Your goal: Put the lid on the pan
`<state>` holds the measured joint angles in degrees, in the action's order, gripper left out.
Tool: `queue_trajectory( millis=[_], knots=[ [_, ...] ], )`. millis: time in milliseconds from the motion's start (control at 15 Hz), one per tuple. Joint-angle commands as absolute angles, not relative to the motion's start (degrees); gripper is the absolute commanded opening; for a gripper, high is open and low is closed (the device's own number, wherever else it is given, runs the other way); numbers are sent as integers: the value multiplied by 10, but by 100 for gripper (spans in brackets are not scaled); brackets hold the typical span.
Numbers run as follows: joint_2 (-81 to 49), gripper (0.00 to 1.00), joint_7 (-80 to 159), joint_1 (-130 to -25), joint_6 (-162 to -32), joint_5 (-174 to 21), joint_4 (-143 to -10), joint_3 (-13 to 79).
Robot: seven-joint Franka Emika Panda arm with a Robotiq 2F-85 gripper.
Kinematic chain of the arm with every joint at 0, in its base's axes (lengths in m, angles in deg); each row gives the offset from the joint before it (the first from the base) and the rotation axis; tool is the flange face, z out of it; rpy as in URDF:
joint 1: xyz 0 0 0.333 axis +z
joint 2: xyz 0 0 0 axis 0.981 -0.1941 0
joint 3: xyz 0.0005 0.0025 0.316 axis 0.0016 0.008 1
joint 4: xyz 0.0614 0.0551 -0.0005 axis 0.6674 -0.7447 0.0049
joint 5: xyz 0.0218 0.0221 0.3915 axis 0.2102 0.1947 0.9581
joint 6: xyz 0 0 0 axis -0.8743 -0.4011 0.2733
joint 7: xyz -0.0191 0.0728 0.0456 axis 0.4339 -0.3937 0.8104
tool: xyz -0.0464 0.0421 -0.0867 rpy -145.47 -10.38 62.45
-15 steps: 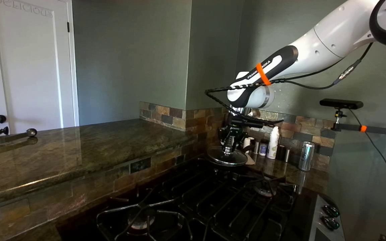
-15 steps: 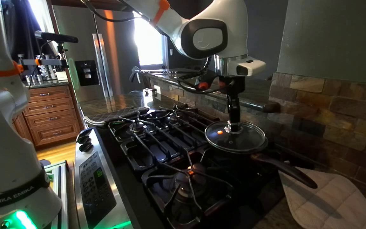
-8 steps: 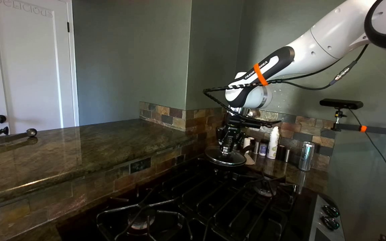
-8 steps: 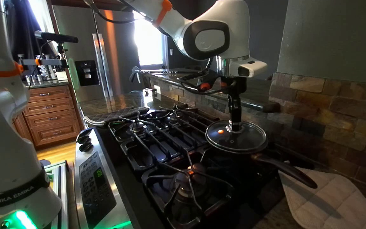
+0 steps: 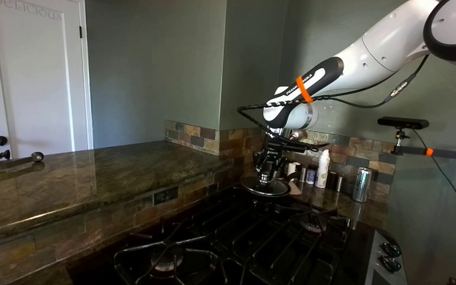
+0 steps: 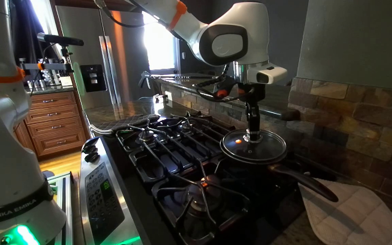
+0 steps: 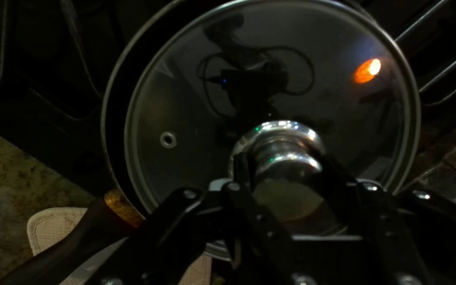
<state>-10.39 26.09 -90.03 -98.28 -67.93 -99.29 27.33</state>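
A: ok so where's the lid (image 6: 255, 149) at the moment?

B: Over the pan (image 7: 114, 118), covering nearly all of its mouth. In both exterior views it looks pretty level.

A: centered tho?

B: Kinda off in the wrist view. There's a dark crescent of pan showing past the lid's edge, running round to where the pan's handle (image 7: 77, 249) joins. Can't tell how much of that is just camera angle.

A: touching or hovering?

B: Honestly can't tell. It's either sitting on the pan's rim or just above it.

A: and the gripper (image 7: 285, 170)?

B: Straight above the pan, pointing down, jaws squeezed in on both sides of the lid's shiny knob (image 7: 287, 194). So yeah, it's got hold of the lid.

A: what else is around the pan?

B: The pan's on the stovetop (image 6: 138, 200), too dark underneath to make out more. Its handle reaches out over a cream quilted pad (image 6: 359, 214). In an exterior view, a white bottle (image 5: 323, 170) and a tall shiny canister (image 5: 362, 184) stand beyond the handle, the bottle nearer the pan than the canister.

A: and the orange glint (image 7: 367, 71)?

B: On the lid's glass, on the side away from the pan's handle.
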Motion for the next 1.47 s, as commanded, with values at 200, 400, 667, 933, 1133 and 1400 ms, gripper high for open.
queue_trajectory(
  millis=[200,400,667,933,1133,1400],
  knots=[
    [-106,23,244,-891,-973,-684,-986,266],
    [-103,23,239,-890,-971,-689,-988,265],
    [-104,23,228,-888,-959,-703,-987,263],
    [-105,23,221,-887,-952,-713,-986,262],
    [-105,81,215,-886,-952,-715,-984,263],
    [-97,100,212,-882,-955,-714,-986,265]
  ],
)
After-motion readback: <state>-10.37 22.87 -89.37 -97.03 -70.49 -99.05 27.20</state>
